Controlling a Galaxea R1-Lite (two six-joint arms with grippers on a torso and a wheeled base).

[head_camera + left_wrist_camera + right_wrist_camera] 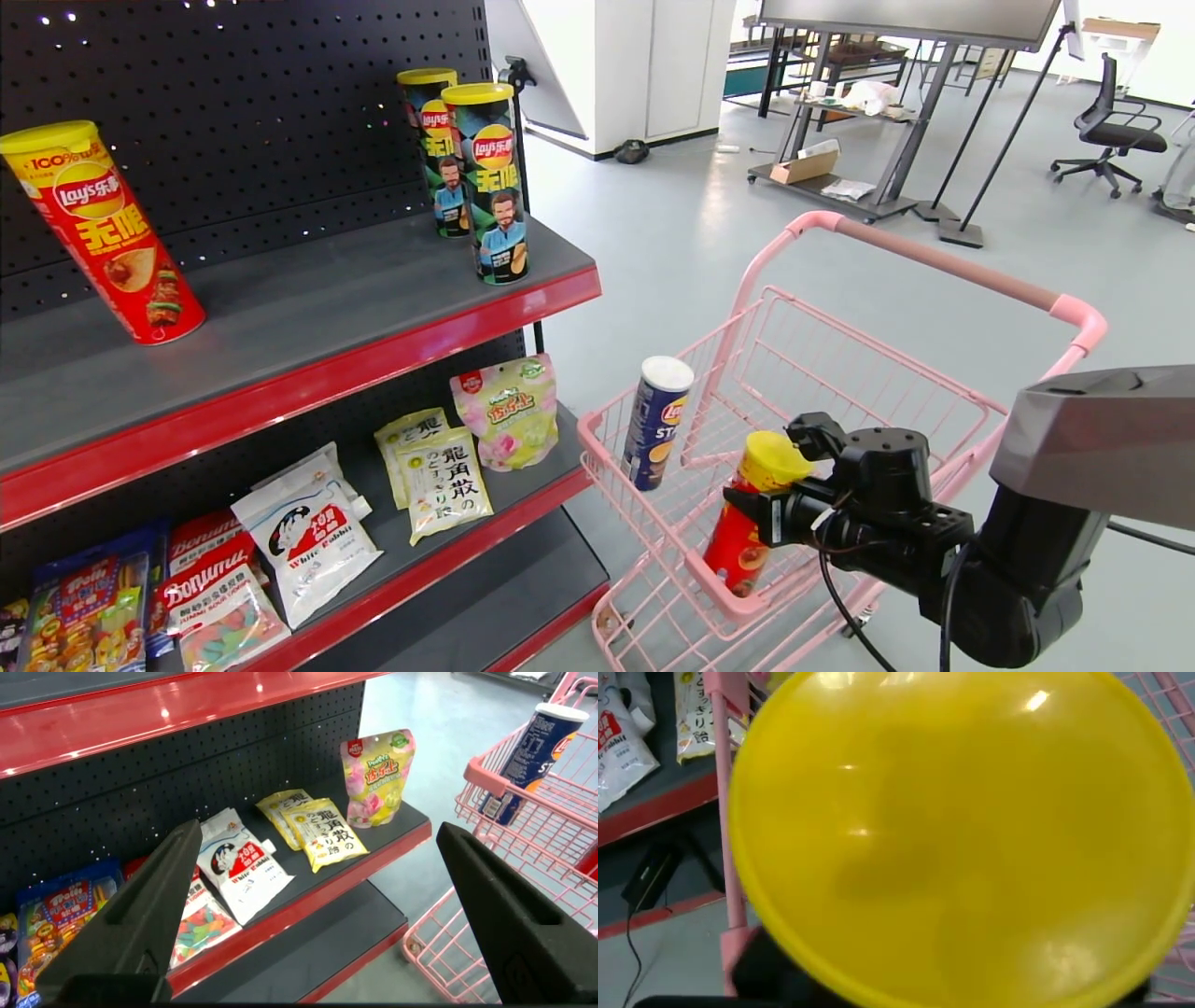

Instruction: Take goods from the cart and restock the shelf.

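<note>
the right gripper (758,504) is clenched around the red can (736,560) just under its yellow lid (962,831) — the can stands in a near corner of the pink cart (934,259), at about 5 o'clock in the head view. a blue can (656,425) leans on the cart's wall at 11 o'clock from the red one, apart from it. the shelf (327,299) takes the 9 o'clock side, with a red tube (103,233) at its 9 o'clock end and two green cans (485,187) toward 12 o'clock. the left gripper (318,833) hangs released, fingers wide apart, facing the snack bags (378,765) on the lower shelf board.
</note>
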